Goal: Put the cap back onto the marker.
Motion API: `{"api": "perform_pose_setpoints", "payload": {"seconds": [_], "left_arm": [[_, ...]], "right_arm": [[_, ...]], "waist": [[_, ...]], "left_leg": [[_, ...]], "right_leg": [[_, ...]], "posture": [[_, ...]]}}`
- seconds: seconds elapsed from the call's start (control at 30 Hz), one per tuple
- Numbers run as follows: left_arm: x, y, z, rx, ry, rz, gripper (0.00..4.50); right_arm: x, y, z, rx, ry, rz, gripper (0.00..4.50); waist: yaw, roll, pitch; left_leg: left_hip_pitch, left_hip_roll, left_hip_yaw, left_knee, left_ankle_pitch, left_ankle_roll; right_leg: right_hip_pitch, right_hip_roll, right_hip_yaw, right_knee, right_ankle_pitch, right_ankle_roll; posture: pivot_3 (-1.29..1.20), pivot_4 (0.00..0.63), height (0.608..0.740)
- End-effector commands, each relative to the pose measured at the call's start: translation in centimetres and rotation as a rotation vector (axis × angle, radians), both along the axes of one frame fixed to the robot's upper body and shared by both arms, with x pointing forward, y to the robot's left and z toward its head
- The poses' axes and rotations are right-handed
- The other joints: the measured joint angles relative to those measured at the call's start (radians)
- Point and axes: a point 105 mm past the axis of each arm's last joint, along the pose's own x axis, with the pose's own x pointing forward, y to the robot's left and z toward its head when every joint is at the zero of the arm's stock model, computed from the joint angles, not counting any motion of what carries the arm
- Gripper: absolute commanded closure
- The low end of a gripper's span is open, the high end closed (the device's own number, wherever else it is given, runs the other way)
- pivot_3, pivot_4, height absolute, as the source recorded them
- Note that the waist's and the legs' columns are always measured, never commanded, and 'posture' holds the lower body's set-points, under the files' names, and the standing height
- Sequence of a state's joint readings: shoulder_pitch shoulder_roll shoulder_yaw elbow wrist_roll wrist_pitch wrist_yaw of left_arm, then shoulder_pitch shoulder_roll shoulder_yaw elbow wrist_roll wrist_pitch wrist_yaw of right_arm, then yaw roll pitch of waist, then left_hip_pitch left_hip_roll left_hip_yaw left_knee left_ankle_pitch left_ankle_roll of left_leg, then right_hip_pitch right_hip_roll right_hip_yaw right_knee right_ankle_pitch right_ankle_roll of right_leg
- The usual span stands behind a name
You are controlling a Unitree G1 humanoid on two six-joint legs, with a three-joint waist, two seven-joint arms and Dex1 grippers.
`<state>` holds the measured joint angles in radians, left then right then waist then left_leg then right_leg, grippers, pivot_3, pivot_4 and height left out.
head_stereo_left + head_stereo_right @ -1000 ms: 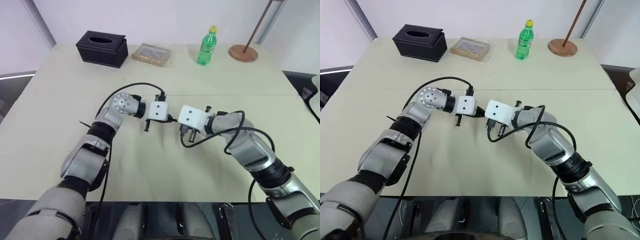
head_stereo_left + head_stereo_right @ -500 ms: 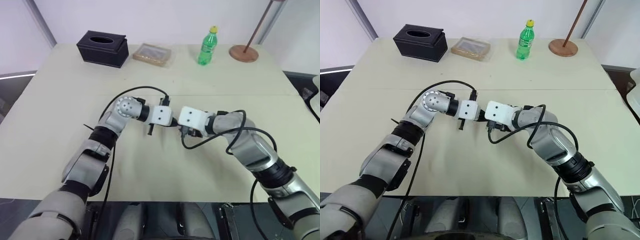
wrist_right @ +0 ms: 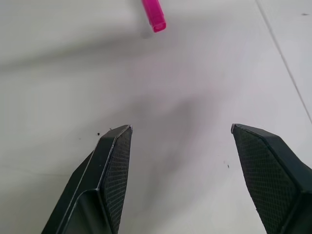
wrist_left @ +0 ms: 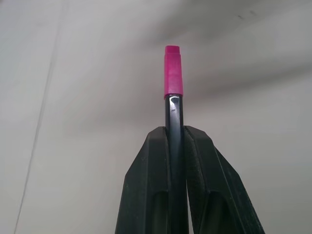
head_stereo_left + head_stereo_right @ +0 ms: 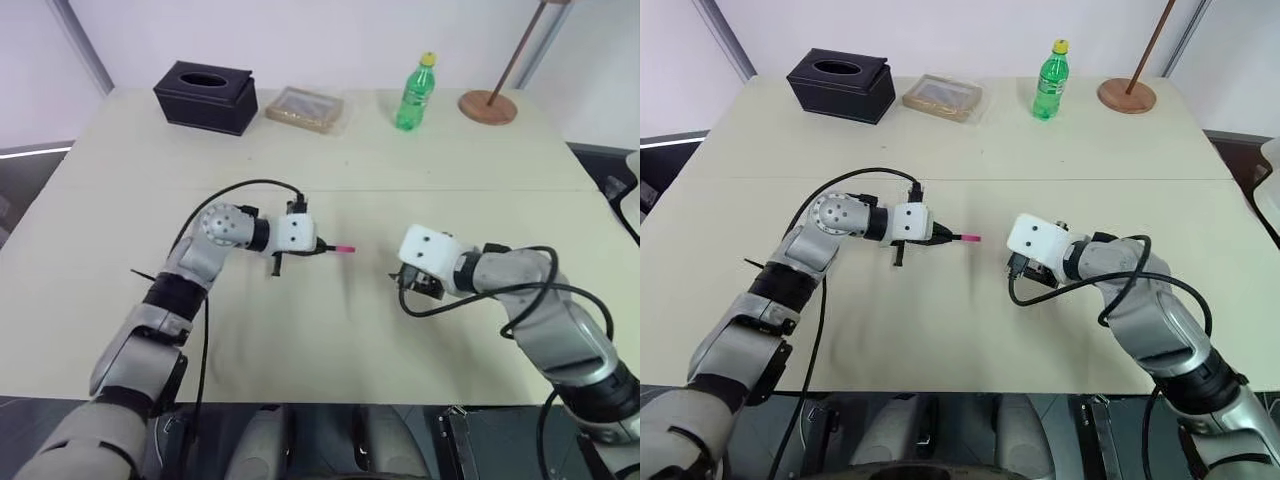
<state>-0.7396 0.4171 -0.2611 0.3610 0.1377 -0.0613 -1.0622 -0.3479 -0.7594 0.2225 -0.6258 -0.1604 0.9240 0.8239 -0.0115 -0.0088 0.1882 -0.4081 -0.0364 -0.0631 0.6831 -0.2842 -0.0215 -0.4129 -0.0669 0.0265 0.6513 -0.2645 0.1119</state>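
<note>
A broad pale beige table (image 5: 320,330) spreads under both arms. Above it the left gripper (image 4: 175,134) has its two black fingers pressed tight on the thin black marker (image 4: 174,109), which runs up between them and pokes out past the tips. The tiny bright pink plastic cap (image 4: 172,71) sits on that free end. Well apart, the right gripper (image 3: 181,132) hangs with fingers spread wide and nothing between them, the cap out beyond its tips.

Head stereo pair looks down over the table (image 5: 120,250); both close wrist views share the cap (image 4: 172,71).
</note>
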Motion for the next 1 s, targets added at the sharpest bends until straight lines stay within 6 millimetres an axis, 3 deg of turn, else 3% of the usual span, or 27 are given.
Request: {"api": "perform_pose_setpoints", "payload": {"seconds": [0.03, 0.33, 0.5, 0.67, 0.93, 0.97, 1.0], "left_arm": [[0.3, 1.1, 2.4, -0.144, -0.005, 0.192, 4.50], [-2.3, 7.0, 0.0, -0.337, 0.303, 0.833, 4.50], [-3.5, 9.0, -0.8, -0.392, 0.387, 1.059, 4.50], [-4.2, 9.8, -1.3, -0.421, 0.423, 1.168, 4.50], [-5.1, 10.0, -2.1, -0.420, 0.477, 1.188, 4.50], [-5.1, 10.0, -2.1, -0.422, 0.478, 1.188, 3.54], [-5.2, 10.0, -2.0, -0.423, 0.481, 1.182, 3.23]], "right_arm": [[-1.0, 0.5, 0.6, 0.048, -0.030, -0.001, 1.20], [-1.7, 1.8, 0.0, 0.103, 0.014, 0.028, 1.20], [-1.5, 2.7, -0.1, 0.112, 0.026, 0.065, 1.20], [-1.4, 3.0, -0.1, 0.111, 0.029, 0.077, 1.20], [-1.4, 3.3, 0.0, 0.118, 0.028, 0.087, 1.20], [-1.4, 3.3, 0.0, 0.119, 0.027, 0.087, 1.14], [-1.4, 3.3, 0.0, 0.121, 0.026, 0.086, 1.14]], "waist": [[-0.002, 0.000, 0.000], [0.000, 0.000, 0.000], [0.001, 0.000, 0.000], [0.001, 0.000, 0.000], [0.001, 0.000, 0.000], [0.001, 0.000, 0.000], [0.001, 0.000, 0.000]], "left_leg": [[0.000, 0.000, 0.000, 0.000, 0.000, 0.000], [0.001, 0.000, 0.000, 0.000, 0.000, 0.000], [0.001, 0.000, -0.001, 0.000, 0.001, -0.001], [0.002, 0.000, -0.001, 0.000, 0.001, -0.002], [0.002, -0.001, -0.001, 0.000, 0.001, -0.003], [0.002, -0.001, -0.001, 0.000, 0.001, -0.003], [0.002, -0.001, -0.001, 0.000, 0.001, -0.003]], "right_leg": [[0.000, 0.000, 0.000, 0.000, 0.000, 0.000], [0.001, 0.000, 0.000, 0.002, 0.000, 0.000], [0.001, 0.000, 0.000, 0.002, 0.000, 0.000], [0.001, -0.001, 0.000, 0.002, 0.000, 0.000], [0.001, -0.002, 0.000, 0.002, 0.000, 0.000], [0.001, -0.002, 0.000, 0.002, 0.000, 0.000], [0.001, -0.003, 0.000, 0.002, 0.000, 0.000]], "posture": [[0.00, 0.150, 0.740], [0.00, 0.150, 0.740], [0.00, 0.150, 0.740], [0.00, 0.150, 0.740], [0.00, 0.150, 0.740], [0.00, 0.150, 0.740], [0.00, 0.150, 0.740]]}}
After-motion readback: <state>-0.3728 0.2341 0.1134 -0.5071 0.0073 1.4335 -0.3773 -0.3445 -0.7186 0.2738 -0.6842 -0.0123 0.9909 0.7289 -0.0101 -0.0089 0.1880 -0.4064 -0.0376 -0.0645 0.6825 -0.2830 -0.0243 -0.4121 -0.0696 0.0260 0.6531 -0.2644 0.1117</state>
